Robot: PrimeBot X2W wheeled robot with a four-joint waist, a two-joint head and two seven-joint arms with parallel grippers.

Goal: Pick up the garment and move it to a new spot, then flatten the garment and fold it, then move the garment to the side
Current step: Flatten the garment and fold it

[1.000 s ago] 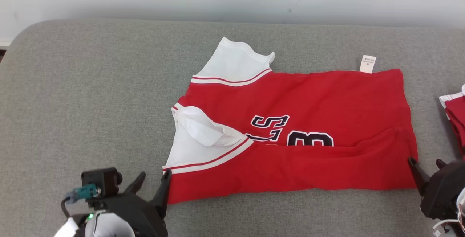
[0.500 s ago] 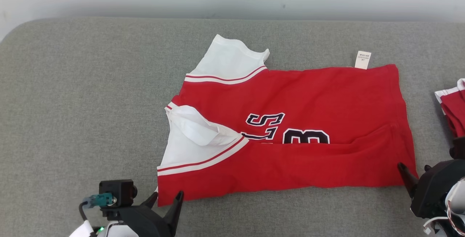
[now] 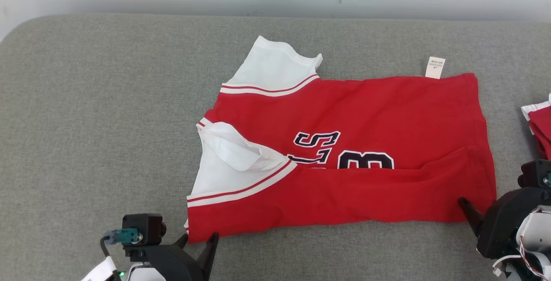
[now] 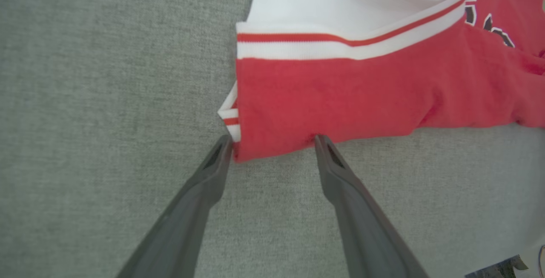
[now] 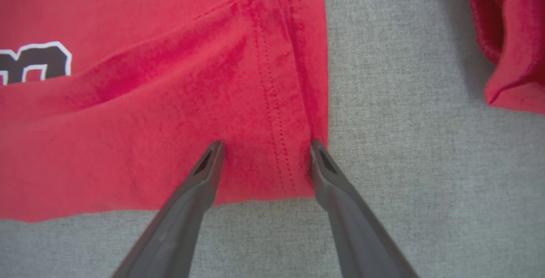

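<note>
Left pincer (image 4: 273, 141) spread, now astride garment (image 3: 366, 109) corner, right pincer (image 5: 265, 146) spread, crept further onto it.

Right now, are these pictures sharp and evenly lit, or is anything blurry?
Head view: soft even light, no glare, the shirt sharp, its tag too small to read. Left wrist view: the lettering at the corner looks soft. Right wrist view: hem stitching crisp.

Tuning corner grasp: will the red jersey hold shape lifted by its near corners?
Likely floppy: the jersey lies in soft folds, so it should sag between left gripper and right gripper. Probably light, thin knit. Pushed, it may bunch on the textured grey surface.
</note>
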